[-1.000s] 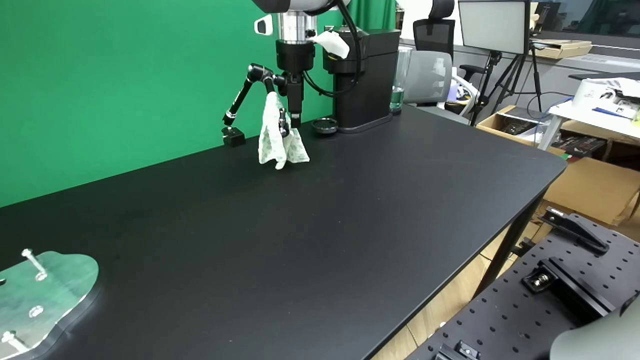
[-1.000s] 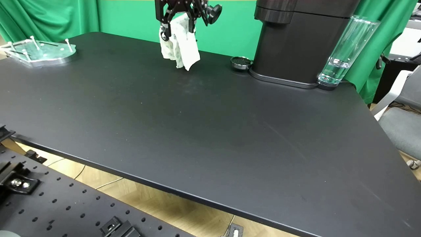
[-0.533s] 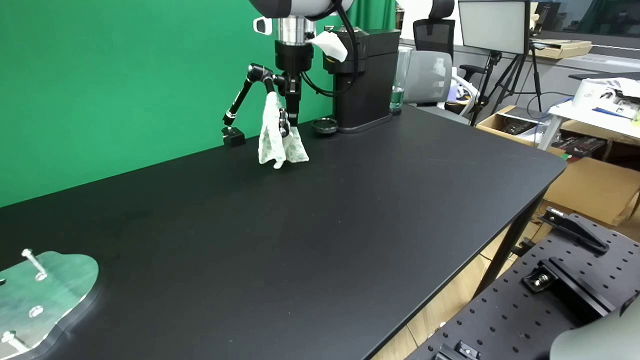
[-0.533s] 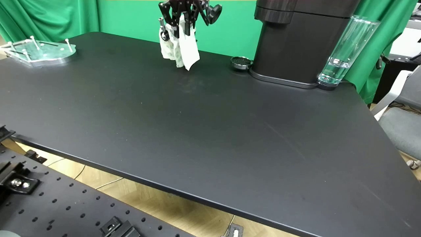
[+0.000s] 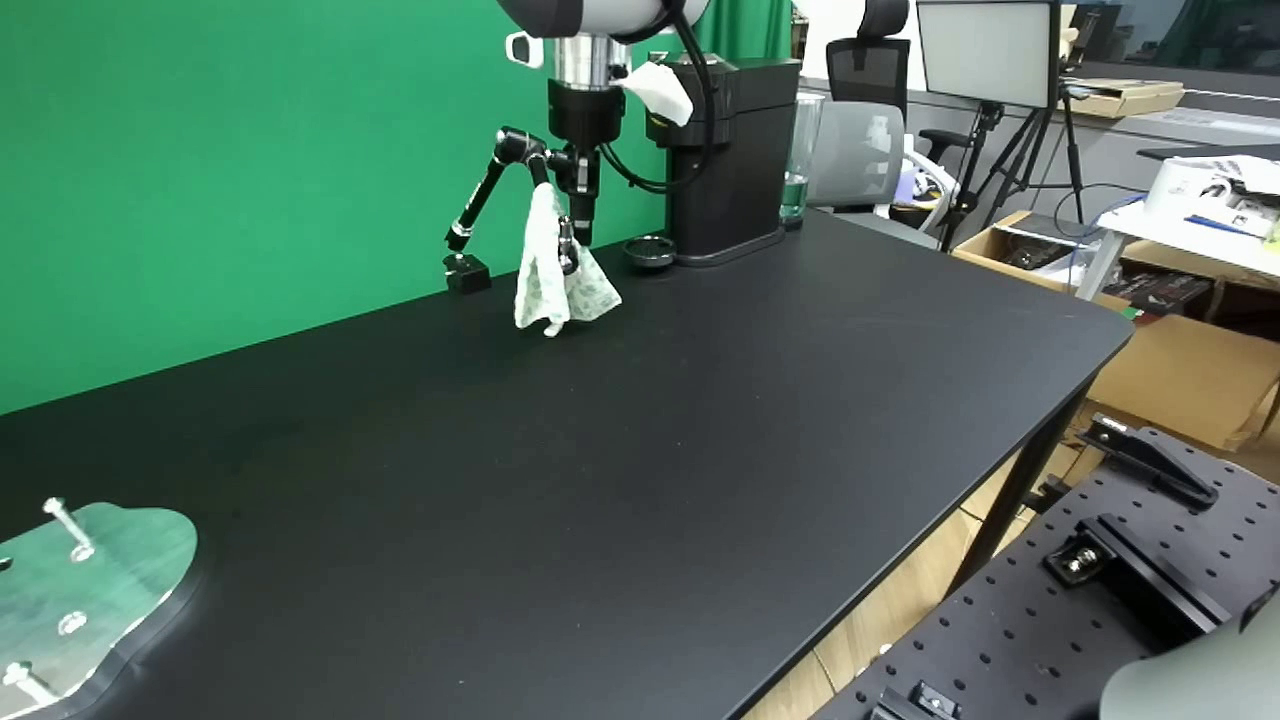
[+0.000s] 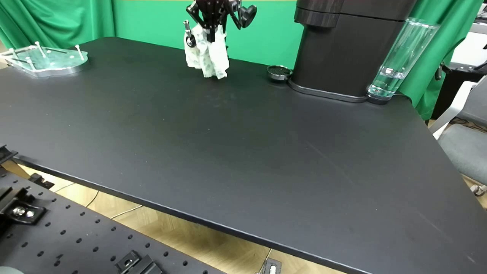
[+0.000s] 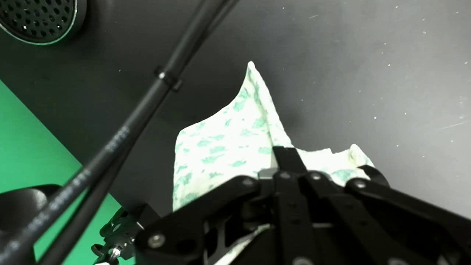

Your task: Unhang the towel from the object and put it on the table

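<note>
I have the tool point(image 6: 210, 38) pressed together, pinching a fold of the towel point(image 5: 543, 285). Towel hangs draped on the black stand point(image 5: 483, 195); I cannot tell whether its lower edge touches the bench point(image 5: 640, 480). Wrist view: green-marked towel shows on both sides of the tool. In an exterior view, round dish point(image 6: 279, 71) just beside the black machine point(image 6: 350, 53); pegged green plate point(image 6: 59, 61) well apart from the towel.

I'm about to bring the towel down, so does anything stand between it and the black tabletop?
Yes, the black articulated stand: the towel hangs on it and likely needs slipping off first. Below the towel, nothing visible blocks the black tabletop.
</note>
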